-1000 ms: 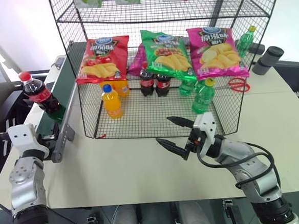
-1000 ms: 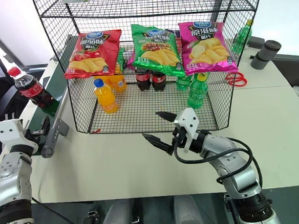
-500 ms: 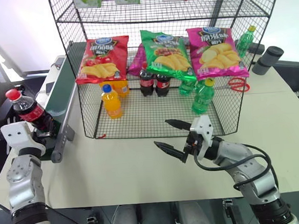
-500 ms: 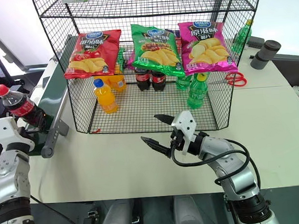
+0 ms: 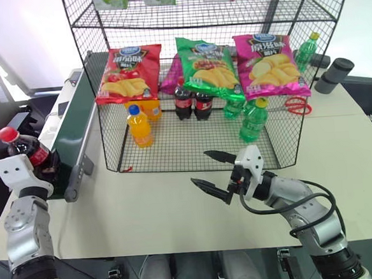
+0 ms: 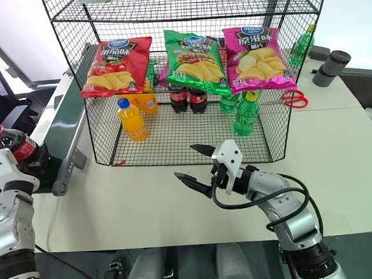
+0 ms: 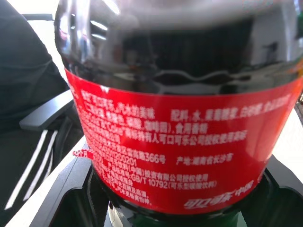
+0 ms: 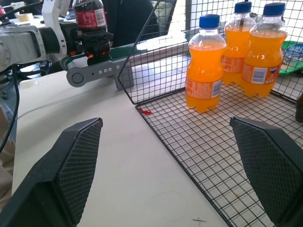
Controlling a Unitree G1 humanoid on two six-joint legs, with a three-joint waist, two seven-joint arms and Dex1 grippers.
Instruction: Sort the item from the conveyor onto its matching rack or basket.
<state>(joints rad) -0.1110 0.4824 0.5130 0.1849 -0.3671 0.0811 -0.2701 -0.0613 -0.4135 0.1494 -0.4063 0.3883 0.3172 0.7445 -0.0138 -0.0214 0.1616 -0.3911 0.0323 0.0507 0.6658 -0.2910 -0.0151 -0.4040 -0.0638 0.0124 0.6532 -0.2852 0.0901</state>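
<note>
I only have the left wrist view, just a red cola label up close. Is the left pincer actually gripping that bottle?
Observer: Yes, the left pincer is shut on the cola bottle, at the near end of the conveyor.
Operator: Is the bottle upright?
Observer: It leans, red cap toward the robot's left.
Operator: Where do colas go?
Observer: Two cola bottles stand on the wire rack bottom tier, between orange sodas and green bottles.
Operator: Right pincer?
Observer: The right pincer is open, empty, over the table before the rack.

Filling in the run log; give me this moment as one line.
left claw: shut on cola bottle | bottle: at conveyor end | right claw: open, empty, before rack | step: carry to rack
</note>
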